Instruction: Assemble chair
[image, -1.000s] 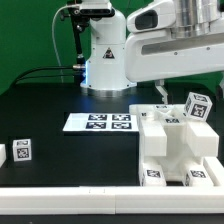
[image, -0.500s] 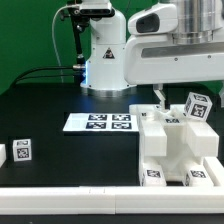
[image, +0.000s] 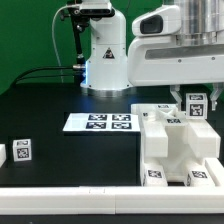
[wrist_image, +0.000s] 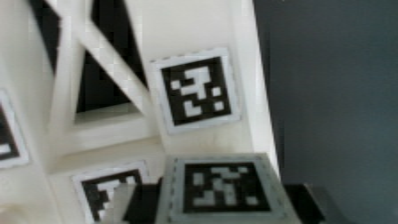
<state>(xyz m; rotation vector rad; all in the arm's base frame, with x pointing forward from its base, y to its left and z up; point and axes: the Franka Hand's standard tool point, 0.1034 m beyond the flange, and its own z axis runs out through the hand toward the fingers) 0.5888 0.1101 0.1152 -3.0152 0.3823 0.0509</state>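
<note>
The marker board (image: 100, 122) lies beside the blocky white plastic chair (image: 165, 150). The claw (image: 196, 99) straddles its tagged block (image: 197, 105); I cannot tell if it grips. Wrist view shows slanted struts (wrist_image: 27, 70).

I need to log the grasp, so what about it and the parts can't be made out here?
1. Gripper: in the exterior view, too small to tell whether the jaws press the tagged block.
2. Wrist view: blurred and close, so fingertips cannot be told from parts.
3. Small part: cut off by the exterior view's left edge.
</note>
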